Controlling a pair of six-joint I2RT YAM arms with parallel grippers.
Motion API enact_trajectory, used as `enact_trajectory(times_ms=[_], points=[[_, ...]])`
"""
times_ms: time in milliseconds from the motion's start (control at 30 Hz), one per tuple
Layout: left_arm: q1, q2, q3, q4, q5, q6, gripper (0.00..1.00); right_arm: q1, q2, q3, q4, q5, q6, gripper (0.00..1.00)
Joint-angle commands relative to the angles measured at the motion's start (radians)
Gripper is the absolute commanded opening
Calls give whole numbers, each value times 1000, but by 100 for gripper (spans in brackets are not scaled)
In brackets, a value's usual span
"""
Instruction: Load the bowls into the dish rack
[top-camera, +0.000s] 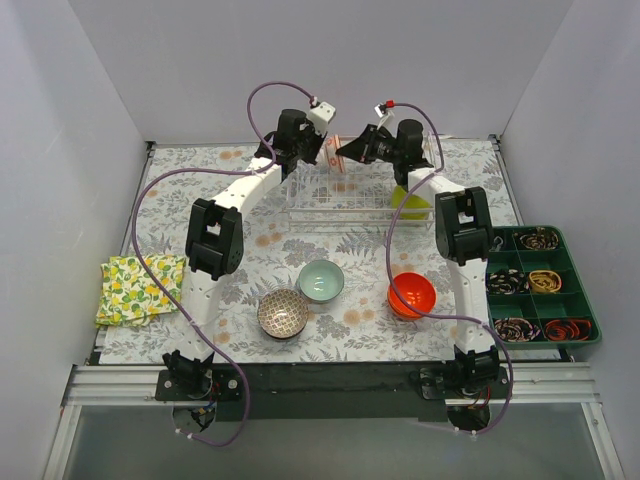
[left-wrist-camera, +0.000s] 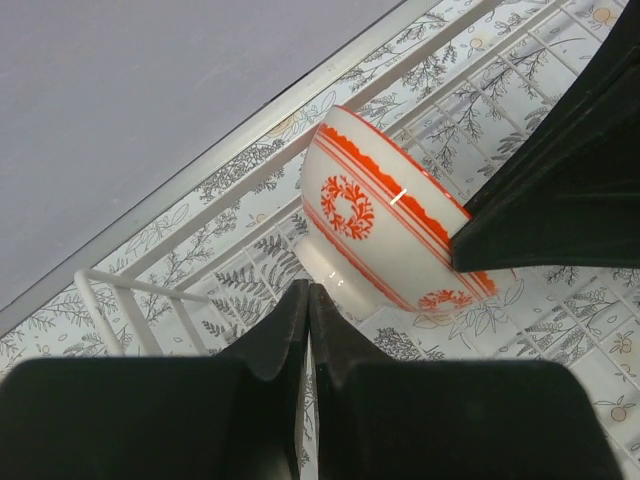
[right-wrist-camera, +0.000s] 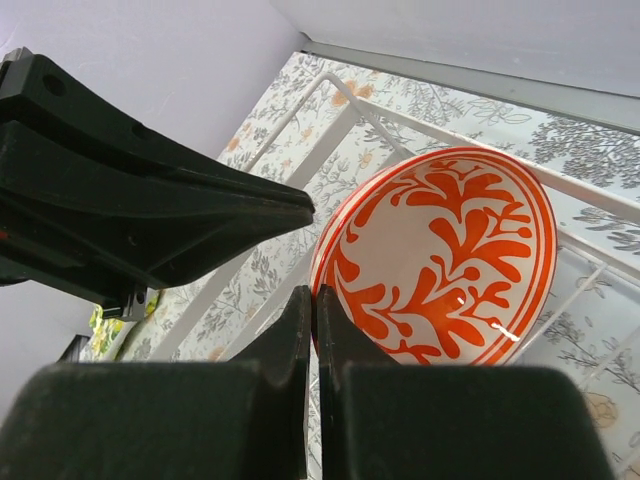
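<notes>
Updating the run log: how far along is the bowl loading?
Done: possibly one, a lime-green bowl at the right end of the dish rack; seating unclear. In hand: right claw pinches the red-and-white bowl above the rack. Remaining: pale blue-green bowl, brown patterned bowl, orange-red bowl on the table.

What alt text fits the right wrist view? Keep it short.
A red-and-white bowl stands on edge with its leaf-patterned inside facing the camera, its rim pinched in the shut jaws of the right gripper. Behind it are the wire dish rack and the floral table cover. The left gripper is a dark shape at upper left.
</notes>
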Motion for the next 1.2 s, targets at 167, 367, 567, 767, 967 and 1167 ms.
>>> enact_trajectory(times_ms=[167, 367, 567, 767, 967, 1167], points=[[1, -20, 4, 30, -5, -5, 0, -40, -40, -47, -63, 85, -32, 1], [0, -20, 0, 35, -5, -8, 0, -60, -94, -103, -77, 91, -44, 4], [0, -17, 6, 40, -16, -12, 0, -87, -133, -123, -151, 103, -94, 16], [1, -20, 4, 47, -24, -18, 0, -124, -189, -146, -215, 106, -150, 20], [1, -29, -17, 64, -21, -41, 0, -147, -230, -156, -272, 118, -196, 27], [1, -60, -63, 84, -31, -45, 0, -153, -278, -171, -326, 128, -236, 32]])
